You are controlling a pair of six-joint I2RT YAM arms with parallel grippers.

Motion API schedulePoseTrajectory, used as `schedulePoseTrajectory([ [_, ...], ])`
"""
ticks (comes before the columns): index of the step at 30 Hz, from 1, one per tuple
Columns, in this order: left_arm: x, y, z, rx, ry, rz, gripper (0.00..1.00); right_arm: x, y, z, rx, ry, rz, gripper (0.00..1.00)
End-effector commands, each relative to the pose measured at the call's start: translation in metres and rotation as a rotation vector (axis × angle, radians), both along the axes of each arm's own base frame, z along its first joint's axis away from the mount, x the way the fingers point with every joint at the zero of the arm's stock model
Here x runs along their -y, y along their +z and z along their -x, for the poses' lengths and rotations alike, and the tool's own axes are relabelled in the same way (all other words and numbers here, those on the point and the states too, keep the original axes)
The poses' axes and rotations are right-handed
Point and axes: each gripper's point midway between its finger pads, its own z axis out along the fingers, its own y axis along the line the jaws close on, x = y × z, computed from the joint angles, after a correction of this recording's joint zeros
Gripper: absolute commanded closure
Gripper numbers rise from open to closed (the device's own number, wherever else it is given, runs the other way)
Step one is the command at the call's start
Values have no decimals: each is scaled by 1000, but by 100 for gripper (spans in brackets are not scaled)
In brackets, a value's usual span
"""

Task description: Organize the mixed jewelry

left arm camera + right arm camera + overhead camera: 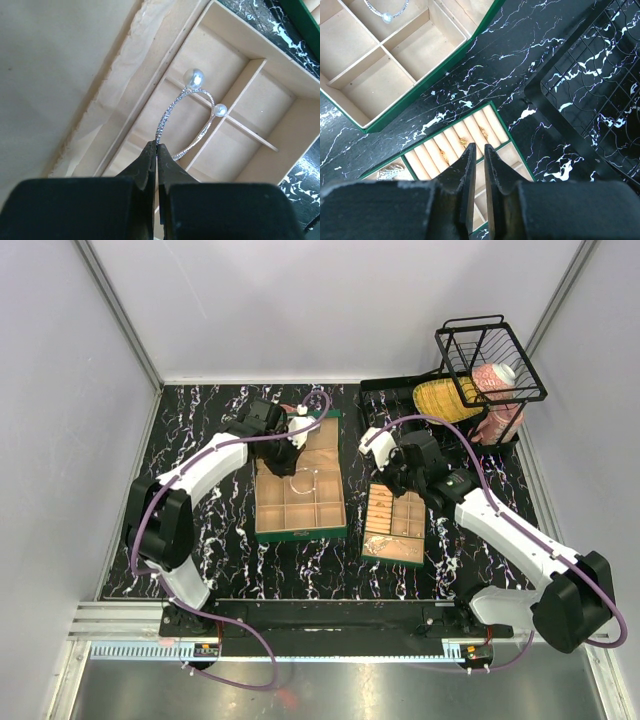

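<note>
- Bangle [166,114]: thin silver hoop with two pearls [194,78] at its open ends, held by the left gripper above the box's tan dividers, about mid-box in the top view [300,483].
- One part of the hoop runs straight into the tips of the left gripper [156,145]; jaws pressed together, pinching the bangle there.
- Left gripper in the top view [292,452] sits over the far half of the box [300,535], arm reaching in from the left.
- Right wrist view also catches the bangle [386,17] at the top edge, above a box compartment [360,85].
- Rings [462,142]: small gold pieces stuck in the tan roll slots of the tray [512,150]; at least three show.
- Chain [390,172]: silvery tangle in a tray compartment just in front of the rolls.
- Right gripper [479,148] hangs above the ring slots; jaws almost together with a narrow gap, nothing between them.
- Top view puts the right gripper [385,483] over the far end of the tray [392,550].
- Tray lies just right of the box, apart from it, both on the black marbled counter [200,420].
- Black wire basket [490,360] tilts at the far right corner, well apart from the jewelry.
</note>
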Motion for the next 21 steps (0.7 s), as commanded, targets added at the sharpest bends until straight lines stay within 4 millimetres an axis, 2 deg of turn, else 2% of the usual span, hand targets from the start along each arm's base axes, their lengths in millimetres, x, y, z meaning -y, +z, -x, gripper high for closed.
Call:
schedulePoseTrajectory([
  [1,-2,-1,-14,66,7,-27,100,0,3,-7,25,-20,-24,83],
  [9,-9,-18,-9,57,6,-69,100,0,3,-7,24,-19,-28,83],
  [21,-8,-39,-2,25,-11,-100,100,0,2,-5,19,-18,-29,83],
])
